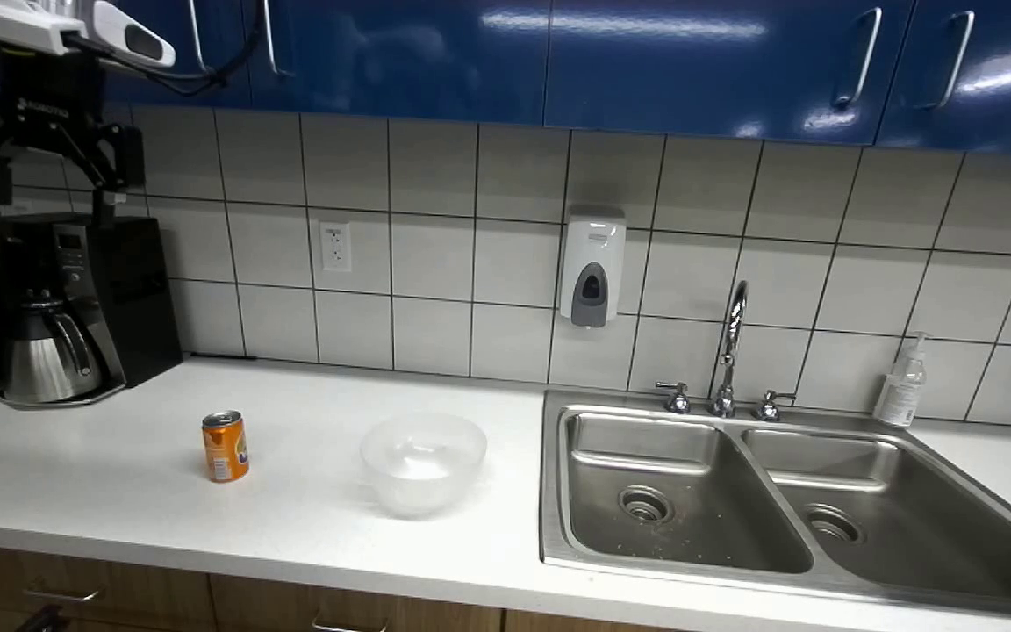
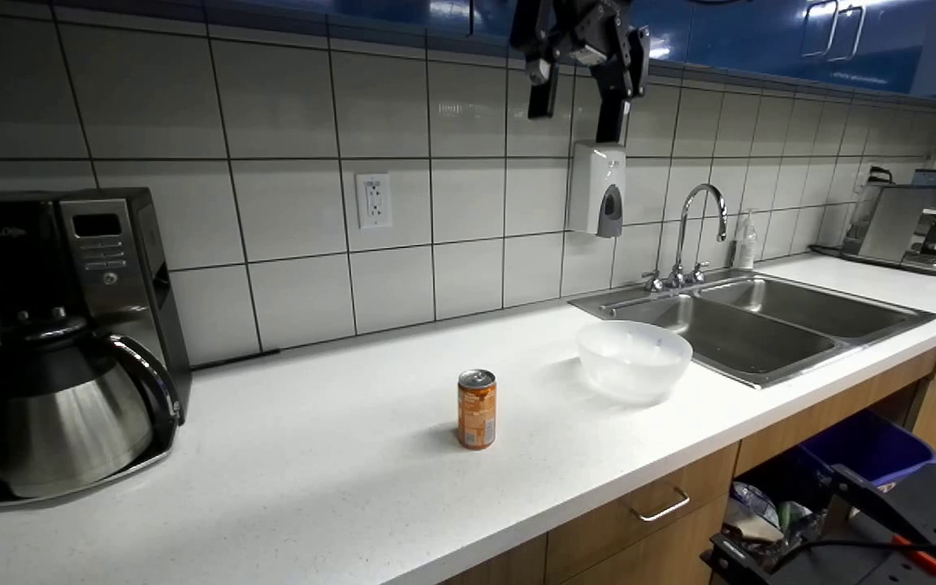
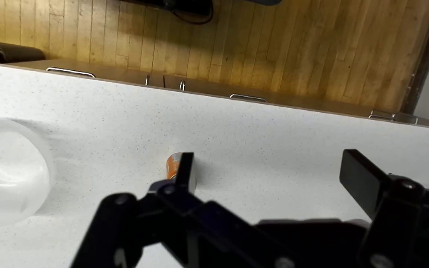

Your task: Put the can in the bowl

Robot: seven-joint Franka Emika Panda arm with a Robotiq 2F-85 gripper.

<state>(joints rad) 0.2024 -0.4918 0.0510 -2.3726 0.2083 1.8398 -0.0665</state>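
Note:
The orange can [image 1: 225,449] stands upright on the white counter, left of the bowl in both exterior views [image 2: 477,413]. The whitish translucent bowl [image 1: 422,493] sits on the counter between the can and the sink; it also shows in an exterior view [image 2: 634,367] and at the left edge of the wrist view [image 3: 13,214]. My gripper [image 1: 51,195] is open and empty, high above the counter, apart from both things [image 2: 576,114]. In the wrist view the can [image 3: 172,165] is partly hidden behind the left finger of the wide-open gripper [image 3: 269,163].
A coffee maker with a steel pot [image 1: 51,355] stands at the counter's left end [image 2: 74,422]. A double steel sink [image 1: 554,491] with a faucet [image 1: 734,325] lies right of the bowl. A soap dispenser [image 1: 593,268] hangs on the tiled wall, and blue cabinets [image 1: 400,57] hang above.

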